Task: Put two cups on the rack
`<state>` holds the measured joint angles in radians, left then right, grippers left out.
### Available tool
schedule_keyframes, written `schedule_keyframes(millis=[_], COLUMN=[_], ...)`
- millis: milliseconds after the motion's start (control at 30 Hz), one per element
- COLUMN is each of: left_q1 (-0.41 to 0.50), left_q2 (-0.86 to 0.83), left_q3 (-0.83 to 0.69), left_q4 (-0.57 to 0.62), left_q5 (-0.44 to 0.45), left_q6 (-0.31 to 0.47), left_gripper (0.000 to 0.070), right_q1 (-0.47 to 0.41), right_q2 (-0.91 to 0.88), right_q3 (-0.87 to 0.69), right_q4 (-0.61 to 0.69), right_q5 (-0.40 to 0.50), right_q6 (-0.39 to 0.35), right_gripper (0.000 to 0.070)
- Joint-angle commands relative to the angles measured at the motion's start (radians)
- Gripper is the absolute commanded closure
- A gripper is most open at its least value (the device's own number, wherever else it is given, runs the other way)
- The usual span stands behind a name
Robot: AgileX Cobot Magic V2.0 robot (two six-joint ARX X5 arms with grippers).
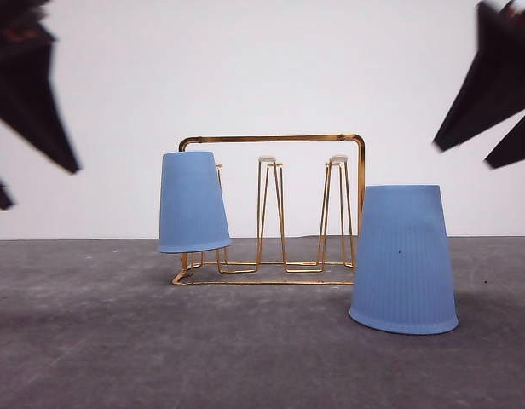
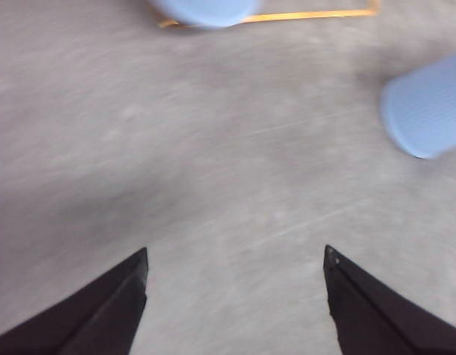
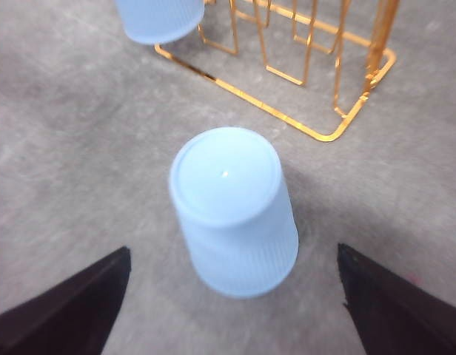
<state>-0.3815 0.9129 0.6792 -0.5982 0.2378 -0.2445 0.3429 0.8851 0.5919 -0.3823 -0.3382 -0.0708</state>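
Note:
One light blue cup [image 1: 193, 202] hangs upside down, slightly tilted, over the left prong of the gold wire rack [image 1: 271, 139]. The second cup [image 1: 403, 260] stands upside down on the grey table, in front of the rack's right end. In the right wrist view this cup [image 3: 232, 207] lies between and below the spread fingers of my right gripper [image 3: 234, 249], which is open and holds nothing. My left gripper [image 2: 235, 255] is open too, over bare table, with the standing cup [image 2: 428, 103] off to one side. In the front view both grippers [image 1: 39, 186] [image 1: 464, 153] hover high, blurred.
Two rack prongs with white caps [image 1: 268, 159] [image 1: 337, 158] stand free to the right of the hung cup. The grey table [image 1: 118, 341] runs wide in front of the rack. A plain white wall [image 1: 262, 68] stands behind it.

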Motion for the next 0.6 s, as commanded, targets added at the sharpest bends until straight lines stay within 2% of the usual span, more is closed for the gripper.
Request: schedule_keyframes(millis=[0, 200, 433, 500, 567], left_q1=[-0.003, -0.003, -0.003, -0.003, -0.003], left_q2=[-0.056, -0.212, -0.260, -0.259, -0.259], left_q3=[-0.010, -0.034, -0.034, -0.034, -0.034], left_q4=[0.015, 0.001, 0.000, 0.000, -0.001], left_q5=[-0.022, -0.038, -0.062, -0.062, -0.062], left_q6=[-0.031, -0.038, -0.037, -0.037, -0.037], left_gripper=[0.0266, 0.0266, 0.0266, 0.0266, 0.0266], right_q1=[0.009, 0.015, 0.048, 0.056, 0.062], right_q2=[0.049, 0.217, 0.384, 0.419, 0.442], right_q3=[0.007, 0.007, 0.007, 0.007, 0.007], right_q4=[0.045, 0.203, 0.296, 0.304, 0.303], right_q5=[-0.003, -0.035, -0.056, -0.055, -0.054], right_q6=[0.011, 0.012, 0.018, 0.018, 0.019], right_gripper=[0.0131, 0.0130, 0.0132, 0.0162, 0.0254])
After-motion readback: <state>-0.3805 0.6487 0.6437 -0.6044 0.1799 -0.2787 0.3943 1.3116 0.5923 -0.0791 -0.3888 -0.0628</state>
